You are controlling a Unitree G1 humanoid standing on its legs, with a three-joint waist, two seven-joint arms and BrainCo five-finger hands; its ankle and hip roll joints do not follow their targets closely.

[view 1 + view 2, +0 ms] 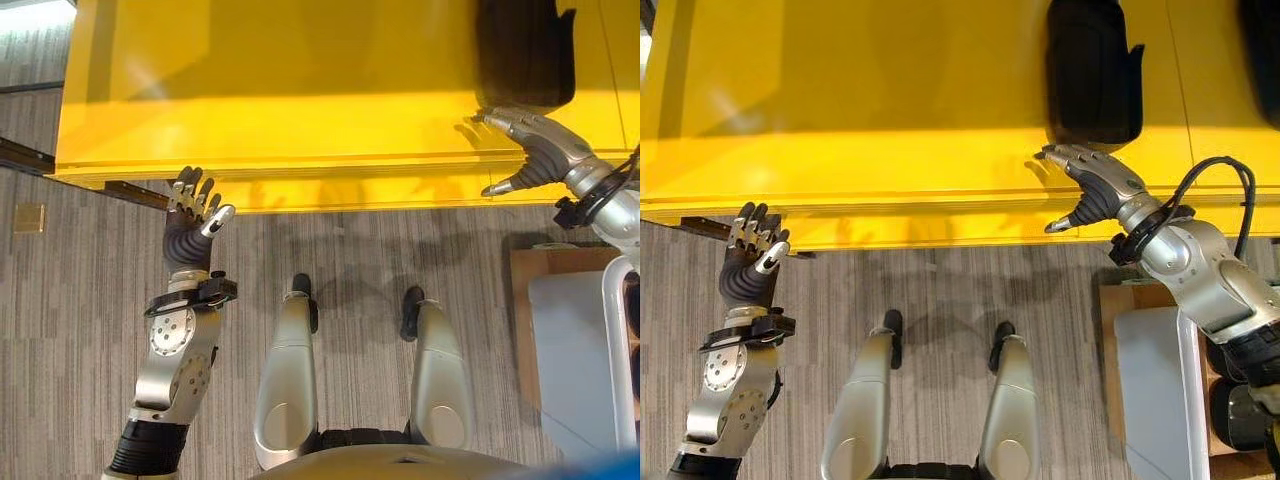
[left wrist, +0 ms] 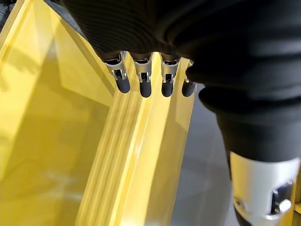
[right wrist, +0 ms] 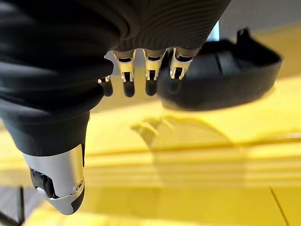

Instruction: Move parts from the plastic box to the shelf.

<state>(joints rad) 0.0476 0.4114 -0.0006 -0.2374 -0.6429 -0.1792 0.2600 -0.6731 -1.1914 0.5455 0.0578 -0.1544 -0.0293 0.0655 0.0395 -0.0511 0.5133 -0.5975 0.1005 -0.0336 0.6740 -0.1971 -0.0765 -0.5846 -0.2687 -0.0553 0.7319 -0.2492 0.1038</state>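
Right now the right hand (image 1: pixel 1095 190) hangs over the front part of the yellow shelf (image 1: pixel 890 100) with its fingers spread loose and nothing in them. Just beyond its fingertips, farther back on the shelf, lies a black part (image 1: pixel 1092 75), a dark moulded shell whose long axis runs away from the robot; whether fingertips and part touch I cannot tell. In the right wrist view the same part (image 3: pixel 221 75) sits just past the fingers (image 3: pixel 151 77). This hand is by far the nearer. The left hand (image 1: pixel 190 225) is raised at the shelf's front lip, well apart to the robot's left, fingers relaxed and empty. A grey container (image 1: pixel 1155 385) stands on the floor at the robot's right; its contents are unclear.
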